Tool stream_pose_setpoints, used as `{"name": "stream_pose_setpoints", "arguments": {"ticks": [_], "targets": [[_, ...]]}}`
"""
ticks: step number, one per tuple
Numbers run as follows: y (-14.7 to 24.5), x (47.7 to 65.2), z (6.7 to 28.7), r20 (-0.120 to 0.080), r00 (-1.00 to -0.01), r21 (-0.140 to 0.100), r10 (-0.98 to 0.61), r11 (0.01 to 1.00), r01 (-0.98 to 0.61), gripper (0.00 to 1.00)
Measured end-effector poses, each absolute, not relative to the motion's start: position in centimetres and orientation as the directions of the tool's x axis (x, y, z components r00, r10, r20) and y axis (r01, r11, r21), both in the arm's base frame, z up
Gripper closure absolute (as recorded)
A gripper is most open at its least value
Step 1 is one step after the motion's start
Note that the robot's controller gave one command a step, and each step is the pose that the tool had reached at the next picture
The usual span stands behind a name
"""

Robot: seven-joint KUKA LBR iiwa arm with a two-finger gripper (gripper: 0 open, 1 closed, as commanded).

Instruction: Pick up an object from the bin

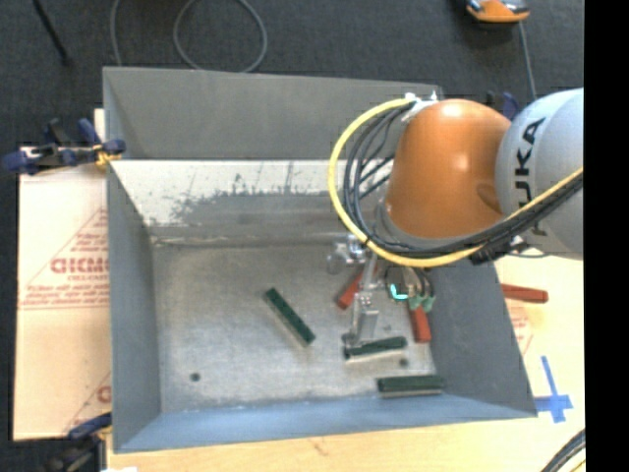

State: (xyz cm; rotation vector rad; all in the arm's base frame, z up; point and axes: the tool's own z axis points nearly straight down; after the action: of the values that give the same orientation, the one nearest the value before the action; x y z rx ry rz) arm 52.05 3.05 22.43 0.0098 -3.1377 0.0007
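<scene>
**A:** Starting at the tool [366, 328]: where?

**B:** Down in the right half of the grey metal bin [133, 293], below a smooth, rounded orange cover [447, 165] ringed by yellow and black cables [339, 180]. Slim, metallic, with the tip right at the bin floor.

**A:** Spread or pressed together?

**B:** Cannot tell from this angle.

**A:** And nearest to it?

**B:** A dark green bar [375, 346], flat, thin and straight-edged, lying almost level from left to right, directly at the tip. Touching or just short of it: cannot tell.

**A:** Moving outward?

**B:** A left red-orange piece [346, 295], small and stubby, tilted, just beside the tool. A right red-orange piece [421, 323] on the other side, pointing more up and down. Further left, a second green bar [290, 317] of the same flat shape, lying diagonally, well apart from the tool. Nearer the front wall, a third green bar [410, 385], level, at the foot of the slope. Far left on the floor, a tiny dark speck [195, 377].

**A:** And the bin's surfaces?

**B:** Dull grey throughout; finely speckled floor, scratched and worn back wall, sloping sides.
</scene>
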Motion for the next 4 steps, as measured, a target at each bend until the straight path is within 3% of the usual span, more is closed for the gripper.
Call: {"name": "stream_pose_setpoints", "arguments": {"ticks": [1, 2, 3, 4], "targets": [[1.4, 49.7, 12.8, 0.006, -0.991, 0.001, 0.13, 0.991, 0.13, 0.0], [-4.3, 53.7, 7.7, -0.004, -0.991, -0.003, 0.135, 0.991, 0.135, 0.0], [-7.0, 50.5, 8.5, -0.002, -0.985, -0.001, 0.175, 0.985, 0.175, 0.0], [-5.9, 49.2, 7.2, -0.011, -0.988, -0.004, -0.154, 0.988, -0.154, 0.0]]}}
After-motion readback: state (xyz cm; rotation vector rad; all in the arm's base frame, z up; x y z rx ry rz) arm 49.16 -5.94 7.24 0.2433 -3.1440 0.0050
